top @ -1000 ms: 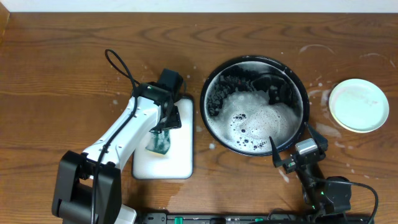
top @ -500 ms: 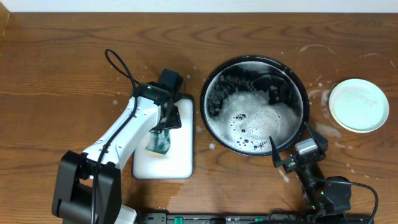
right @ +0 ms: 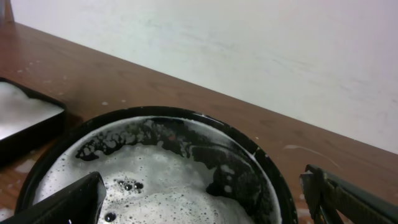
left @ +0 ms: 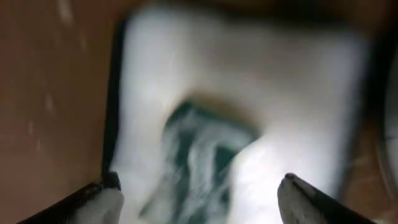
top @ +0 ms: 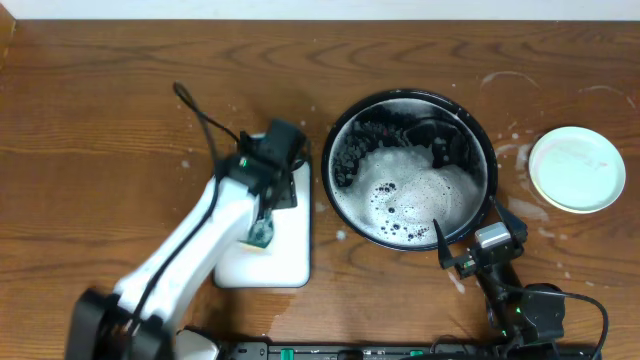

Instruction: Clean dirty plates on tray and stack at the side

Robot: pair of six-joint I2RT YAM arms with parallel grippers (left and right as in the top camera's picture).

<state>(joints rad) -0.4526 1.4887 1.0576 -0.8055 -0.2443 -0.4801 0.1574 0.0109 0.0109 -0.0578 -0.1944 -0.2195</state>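
Note:
The black round tray sits right of centre, its bottom covered in white foam; it fills most of the lower half of the right wrist view. No plate shows in it. One pale mint-green plate lies on the streaked wood at the far right. My left gripper is open over a green soapy sponge. In the blurred left wrist view the open fingers straddle the sponge without closing on it. My right gripper is open and empty at the tray's near right rim, as the right wrist view also shows.
The sponge rests on a white rectangular tray left of the black tray, also seen in the left wrist view. Soapy streaks mark the wood near the plate. A wall runs along the table's far edge.
My left arm has swung and risen slightly over the white tray. The sponge stays on the tray. The right arm and the plate have not moved.

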